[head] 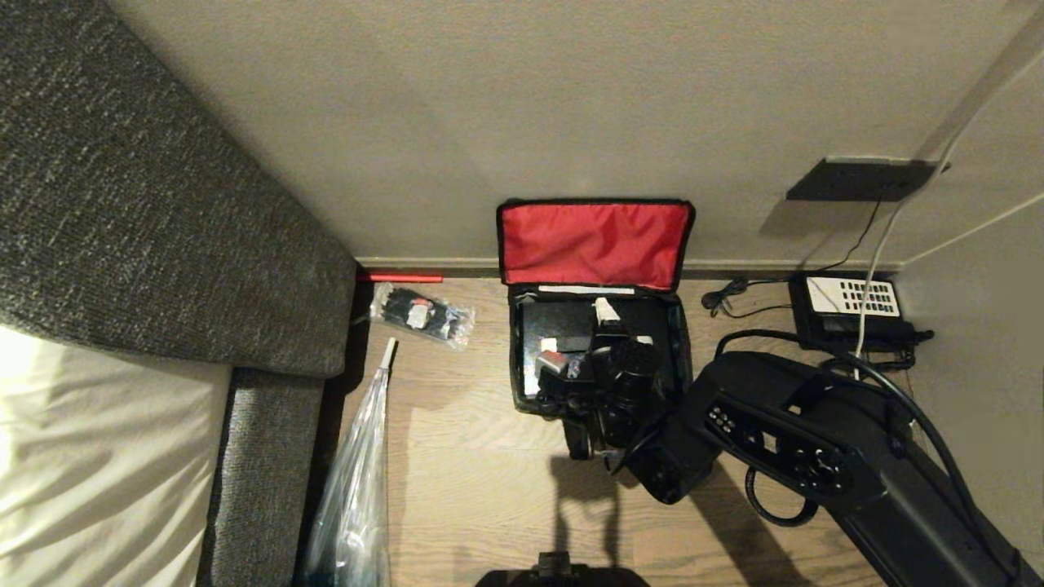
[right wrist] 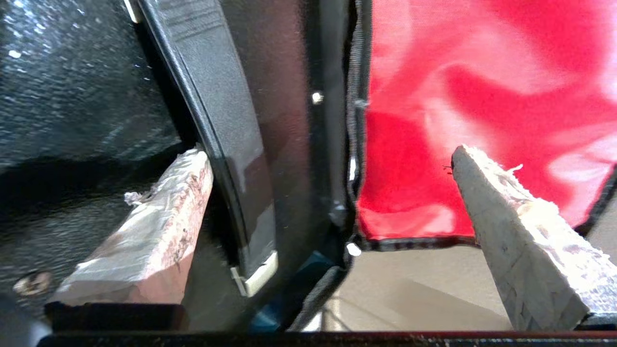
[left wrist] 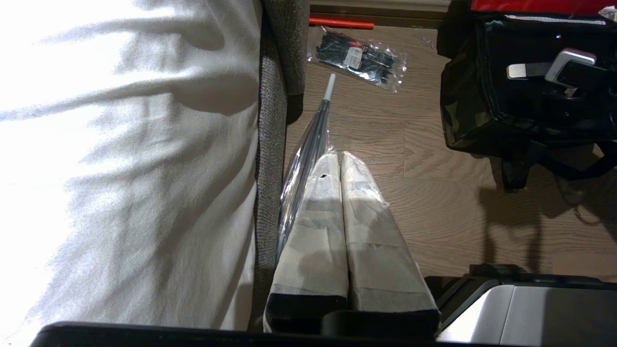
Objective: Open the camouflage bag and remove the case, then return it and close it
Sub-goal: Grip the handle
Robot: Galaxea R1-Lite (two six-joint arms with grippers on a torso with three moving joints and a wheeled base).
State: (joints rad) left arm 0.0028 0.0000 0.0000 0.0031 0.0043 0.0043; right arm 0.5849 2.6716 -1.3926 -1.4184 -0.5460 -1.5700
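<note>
The camouflage bag (head: 516,371) stands open on the wooden floor by the wall, its red lid lining (head: 594,243) leaning back against the wall. Inside lies the black case (head: 563,322) with small white labels. My right gripper (head: 602,330) hangs over the bag's rear part, open. In the right wrist view the right gripper (right wrist: 330,154) has one taped finger over the case (right wrist: 226,120) and the other in front of the red lining (right wrist: 482,72). My left gripper (left wrist: 340,156) is parked low beside the bed, shut with nothing in it; the bag (left wrist: 462,96) lies off to its right.
A clear packet of black cable ties (head: 422,316) lies left of the bag. A black telephone (head: 848,306) with cables sits in the right corner. A grey upholstered bed (head: 122,204) fills the left, with a clear plastic-wrapped item (head: 359,473) beside it.
</note>
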